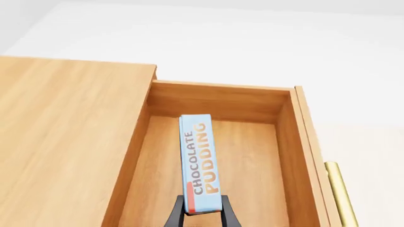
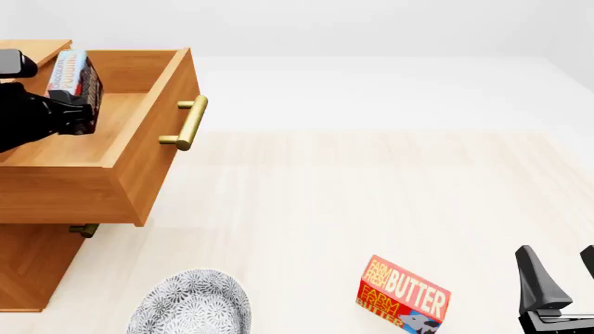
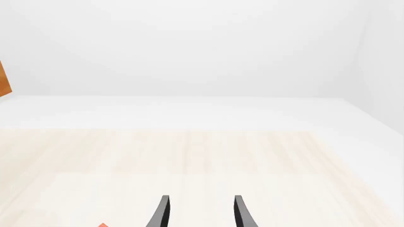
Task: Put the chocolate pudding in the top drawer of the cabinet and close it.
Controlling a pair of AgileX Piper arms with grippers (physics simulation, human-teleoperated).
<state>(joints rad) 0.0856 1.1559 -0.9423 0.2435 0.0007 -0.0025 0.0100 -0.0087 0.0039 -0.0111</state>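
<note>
Chocolate pudding point(image 1: 200, 163) is pinched on edge between the left gripper's point(image 1: 202, 213) fingers, held by its near end w/ the rest of the box sticking out ahead of the fingertips, over the open top drawer point(image 2: 139, 163) of the cabinet point(image 2: 28, 261). In the left wrist view the box hangs above the drawer floor, roughly midway between the side walls, back wall just beyond its far tip; can't tell how high above the floor it is. Risks, as I judge them: grip is only on one short end, so the long free part could pivot or slip between the pads if the arm jolts. Released from height, a thin box on edge will prob. tip and bounce, maybe lean on a wall and stick up above the rim, which would jam the drawer on closing. Lowering further w/o checking could drive the far tip into the back wall or floor. Closing comes next and the handle point(image 2: 188, 122) is out past the drawer front, away from this hand, so a careless retreat may clip the wall. Right gripper point(image 3: 199, 212) is well apart, fingers spread, nothing between them, near the butter box point(image 2: 405, 293); a patterned bowl point(image 2: 190, 304) sits below the drawer front.
</note>
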